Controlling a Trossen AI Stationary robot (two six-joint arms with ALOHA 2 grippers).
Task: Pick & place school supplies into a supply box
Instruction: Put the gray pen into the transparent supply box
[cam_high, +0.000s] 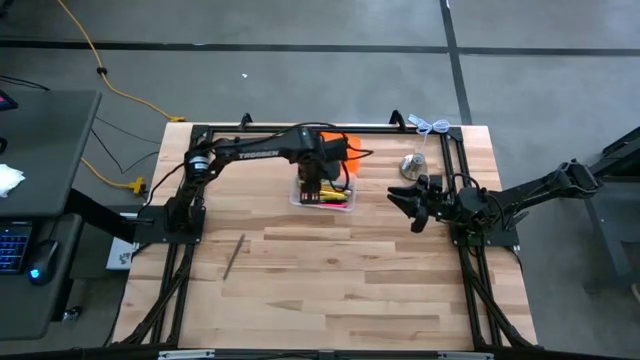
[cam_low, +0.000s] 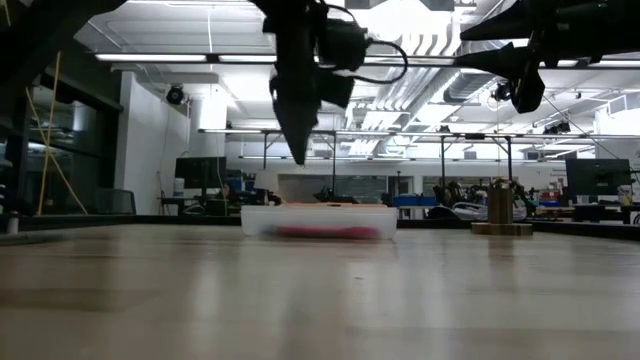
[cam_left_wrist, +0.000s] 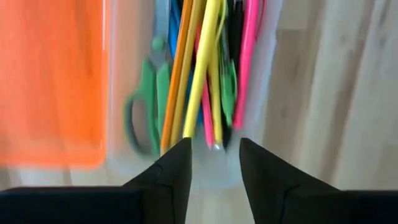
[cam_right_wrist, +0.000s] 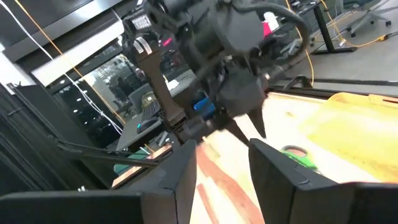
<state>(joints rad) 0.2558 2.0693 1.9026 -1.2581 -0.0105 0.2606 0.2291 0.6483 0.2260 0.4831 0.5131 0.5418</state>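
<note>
The left wrist view looks straight down into the supply box (cam_left_wrist: 205, 81), and it is already well stocked: a yellow pen (cam_left_wrist: 205, 68), an orange pencil (cam_left_wrist: 180, 68), a pink marker (cam_left_wrist: 247, 62) and the green-handled scissors (cam_left_wrist: 146, 99) lie side by side in it, with the orange lid (cam_left_wrist: 53, 81) folded open beside them. From above, the box (cam_high: 322, 195) sits toward the far middle of the table (cam_high: 330, 290), and the left gripper (cam_high: 313, 190) hangs directly over it with its two fingers spread apart and nothing between them, so I judge it has nothing to carry right now. One thin dark pencil (cam_high: 233, 256) is on the bare wood, well apart from the box, nearer and to the left; that looks like what is left to collect. A silvery round stand with an upright cylinder on it stands to the right of the box. The right gripper (cam_high: 416, 205) waits near the right side of the table, fingers apart and holding nothing. So most of the job looks done, with that last pencil outstanding.
</note>
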